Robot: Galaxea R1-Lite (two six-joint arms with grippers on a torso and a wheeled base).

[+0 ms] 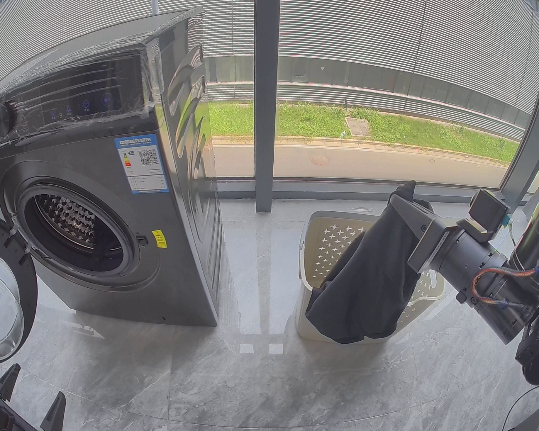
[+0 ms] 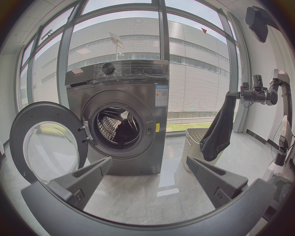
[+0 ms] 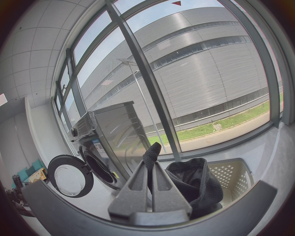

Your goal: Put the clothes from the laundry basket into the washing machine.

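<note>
Big grey washing machine (image 1: 106,178) on the left of the head view, its round door (image 1: 5,298) swung wide and cut off by the left edge. At centre right is the cream laundry basket (image 1: 330,241), its inside mostly hidden behind a dark, limp garment (image 1: 367,287) hanging over it. The right gripper (image 1: 401,201) is pinched tight on the garment's top. The left gripper (image 1: 37,384) is low in the corner and partly cut off, spread wide, holding nothing. There's something dark in the drum, but I can't make it out.

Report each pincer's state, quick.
Left pincer: open, empty.
Right pincer: shut on the dark garment.
</note>
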